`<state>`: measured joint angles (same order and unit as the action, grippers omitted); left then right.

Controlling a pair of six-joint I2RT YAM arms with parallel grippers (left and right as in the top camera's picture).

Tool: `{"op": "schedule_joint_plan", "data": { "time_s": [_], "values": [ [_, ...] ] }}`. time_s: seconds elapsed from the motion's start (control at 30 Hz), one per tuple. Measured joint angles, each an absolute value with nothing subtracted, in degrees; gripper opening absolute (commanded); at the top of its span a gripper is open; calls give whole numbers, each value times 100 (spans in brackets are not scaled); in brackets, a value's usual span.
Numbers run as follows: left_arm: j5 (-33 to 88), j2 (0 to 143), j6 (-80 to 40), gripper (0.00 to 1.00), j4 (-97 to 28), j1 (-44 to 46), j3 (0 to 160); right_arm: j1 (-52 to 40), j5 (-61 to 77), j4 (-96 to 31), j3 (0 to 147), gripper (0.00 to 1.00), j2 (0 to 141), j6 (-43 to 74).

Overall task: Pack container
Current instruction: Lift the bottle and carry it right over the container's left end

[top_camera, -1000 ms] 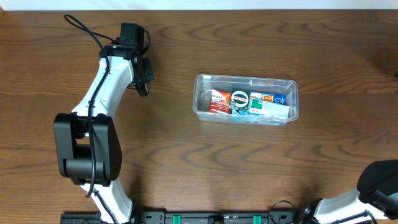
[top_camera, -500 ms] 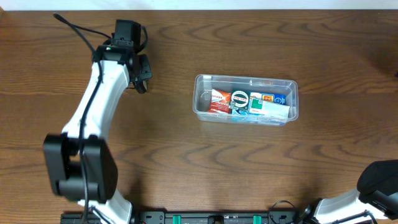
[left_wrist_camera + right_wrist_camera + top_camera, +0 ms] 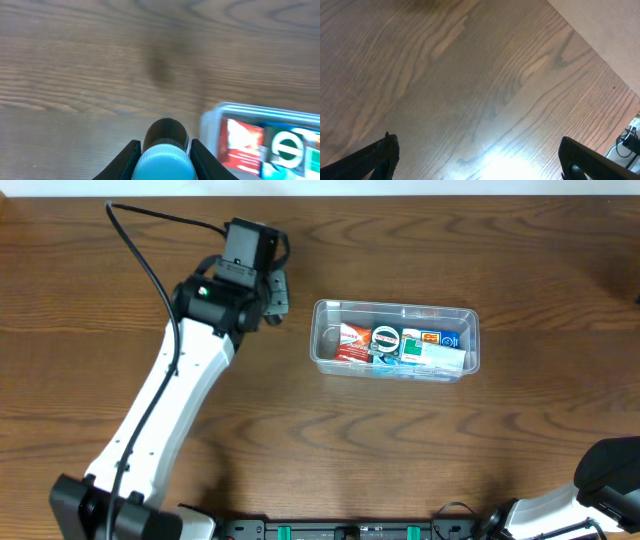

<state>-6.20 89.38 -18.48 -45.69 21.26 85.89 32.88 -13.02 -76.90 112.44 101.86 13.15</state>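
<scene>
The container [image 3: 320,340] is a clear plastic tub at the table's centre right, holding several small boxes in red, green, blue and white. It also shows in the left wrist view [image 3: 212,117], at the lower right. My left gripper [image 3: 272,292] hangs just left of the tub's left end. It is shut on a dark bottle with a light blue cap [image 3: 163,160], held between the black fingers. My right gripper [image 3: 477,155] is open and empty over bare wood. Only the right arm's base [image 3: 610,470] shows in the overhead view.
The brown wooden table [image 3: 400,450] fills the view. A black cable [image 3: 150,225] loops from the left arm toward the back edge. A pale surface [image 3: 610,30] lies beyond the table edge in the right wrist view.
My left arm has swung right, carrying the bottle from the far left toward the tub's left end. The tub and the right arm have not moved.
</scene>
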Motion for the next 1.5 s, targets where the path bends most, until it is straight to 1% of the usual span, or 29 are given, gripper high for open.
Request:
{"op": "schedule_joint_plan", "data": {
  "time_s": [0.43, 0.63, 0.97, 1.5],
  "values": [
    [-615, 8796, -1975, 32, -4480, 3120, 8589, 3288, -1302, -7690, 11244, 99, 10184, 1315],
    [-620, 8842, -1999, 32, -4453, 3256, 8589, 3288, -1302, -7690, 11244, 99, 10184, 1315],
    [-620, 9321, -2082, 32, -4333, 3457, 8589, 3288, -1302, -7690, 11244, 99, 10184, 1315],
    [-620, 10143, -2080, 32, -4038, 3472, 8589, 3288, -1302, -7690, 11244, 99, 10186, 1315]
  ]
}}
